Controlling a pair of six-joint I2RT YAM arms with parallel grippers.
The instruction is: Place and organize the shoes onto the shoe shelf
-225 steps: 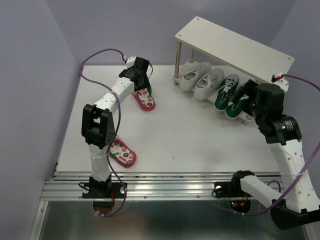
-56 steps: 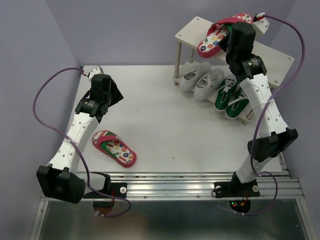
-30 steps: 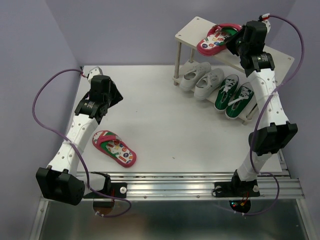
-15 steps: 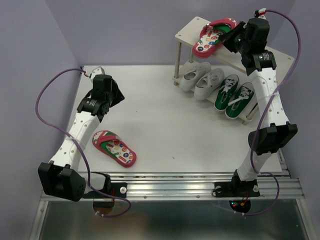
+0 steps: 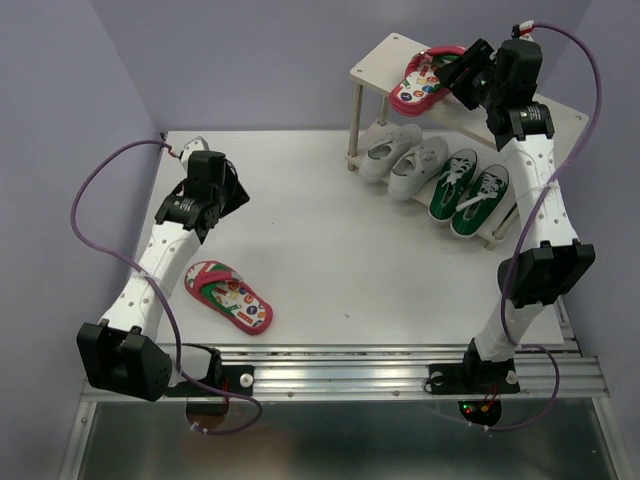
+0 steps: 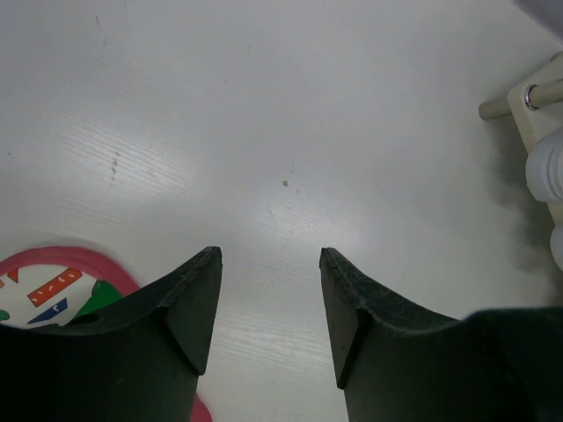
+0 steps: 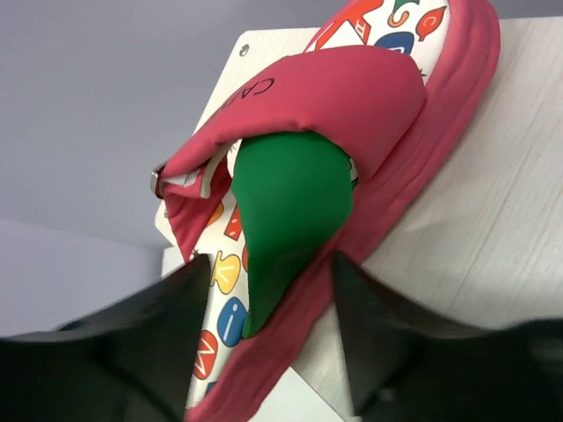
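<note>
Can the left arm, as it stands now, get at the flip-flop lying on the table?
Probably yes. The flip-flop lies uncovered on the table, with no other shoe near it. The left end effector is open and empty. It would have to draw back toward its base.

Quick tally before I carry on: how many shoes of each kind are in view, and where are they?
White sneakers: 2, on the lower board of the shelf
Green sneakers: 2, same lower board
Red-pink flip-flops: 2, the flip-flop on the top board and the flip-flop on the table
Total: 6 shoes
</note>
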